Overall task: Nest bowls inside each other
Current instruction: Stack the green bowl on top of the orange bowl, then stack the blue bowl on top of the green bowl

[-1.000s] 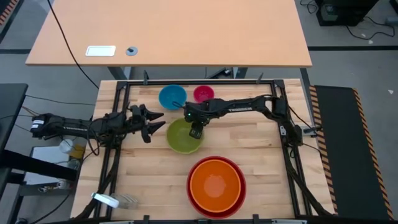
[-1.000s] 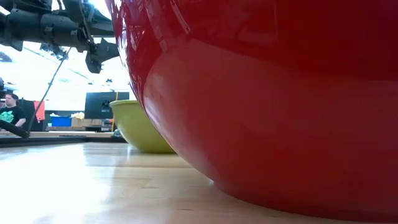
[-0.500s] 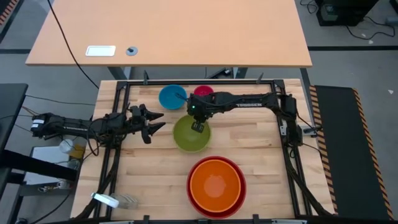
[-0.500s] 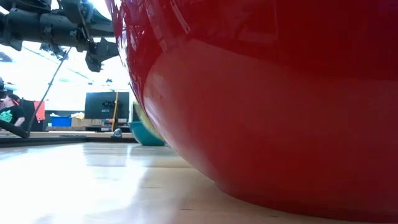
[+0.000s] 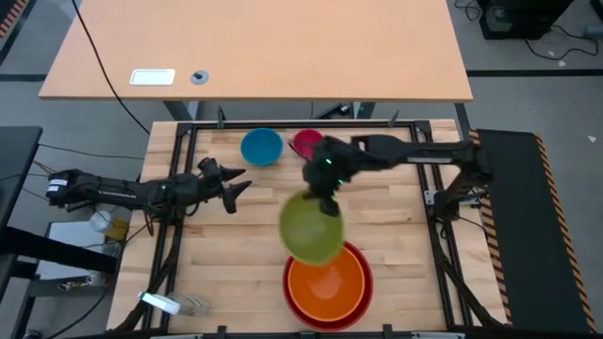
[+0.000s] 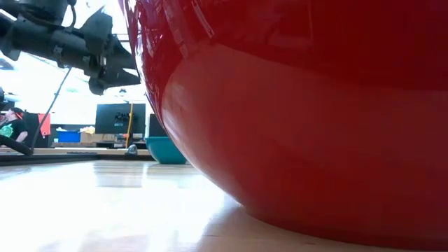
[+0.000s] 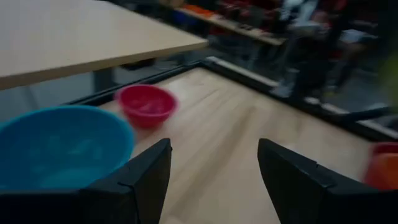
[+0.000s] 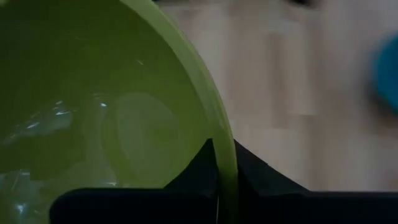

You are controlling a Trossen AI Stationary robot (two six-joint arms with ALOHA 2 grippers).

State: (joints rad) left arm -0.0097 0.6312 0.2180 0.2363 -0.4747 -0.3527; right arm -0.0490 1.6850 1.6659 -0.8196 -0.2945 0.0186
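Note:
The green bowl (image 5: 312,228) hangs in the air, tilted, over the far left rim of the orange bowl (image 5: 326,282), which sits nested in the red bowl (image 5: 292,299). My right gripper (image 5: 327,200) is shut on the green bowl's rim. The blue bowl (image 5: 261,147) and the pink bowl (image 5: 307,142) stand on their bases at the table's far edge. My left gripper (image 5: 236,185) waits open, left of centre, pointing toward the blue bowl (image 7: 59,146) and the pink bowl (image 7: 146,104). The red bowl (image 6: 294,112) fills the low view. My right gripper pinches the green bowl's rim (image 8: 222,163), one finger inside the bowl (image 8: 198,163) and one outside (image 8: 256,169). The fingers slant down from the far side. The bowl is lifted clear of the table and hangs tilted below the gripper.
A black frame rail (image 5: 185,160) runs round the tabletop. A light wooden desk (image 5: 254,47) stands beyond the far edge. A white object (image 5: 160,303) lies at the near left corner. A person (image 6: 8,127) sits in the room behind.
My right gripper has risen and gone toward the table's near edge with the green bowl. The bowl has left the table at the centre, tipped, and now hangs over the orange and red bowls' far rim. My left gripper has tipped slightly downward.

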